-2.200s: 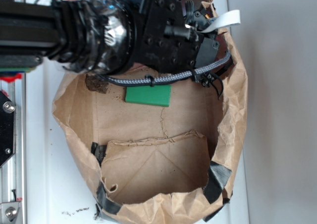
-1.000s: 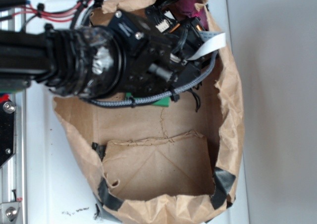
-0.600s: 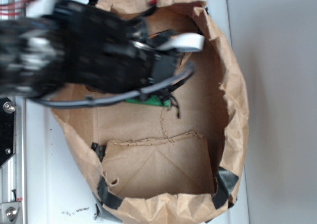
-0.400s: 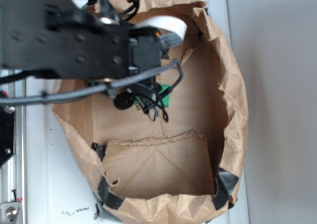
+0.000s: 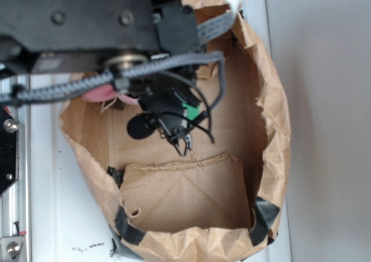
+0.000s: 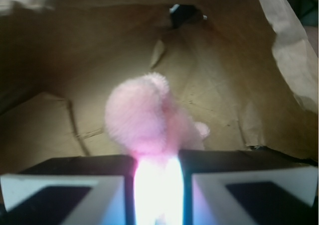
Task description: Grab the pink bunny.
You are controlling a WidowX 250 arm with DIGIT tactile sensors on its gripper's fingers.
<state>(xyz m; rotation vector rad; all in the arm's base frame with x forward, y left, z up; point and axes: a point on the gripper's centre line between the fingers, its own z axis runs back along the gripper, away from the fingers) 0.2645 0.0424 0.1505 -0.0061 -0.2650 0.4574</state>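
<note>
The crumpled brown paper bag [image 5: 272,117], lying open on the white table [image 5: 52,215], fills the middle of the exterior view; its torn, taped rim stands close around the black robot arm [image 5: 81,18], which fills the upper left of the exterior view and trails a braided grey cable [image 5: 162,68]. A small flat green block [image 5: 190,111] is just visible under the wrist hardware. In the wrist view the gripper [image 6: 157,177] has its two pale fingers [image 6: 65,192] drawn narrow on the small soft pink plush bunny [image 6: 144,118], whose fuzzy body bulges out beyond the fingertips above the bag floor; in the exterior view only a pink edge shows beside the arm. The chief risk, judged from these views, is a shallow pinch: soft plush held by little material may slip free when the arm moves. The cable or the arm may also snag the bag rim and drag the bag.
</note>
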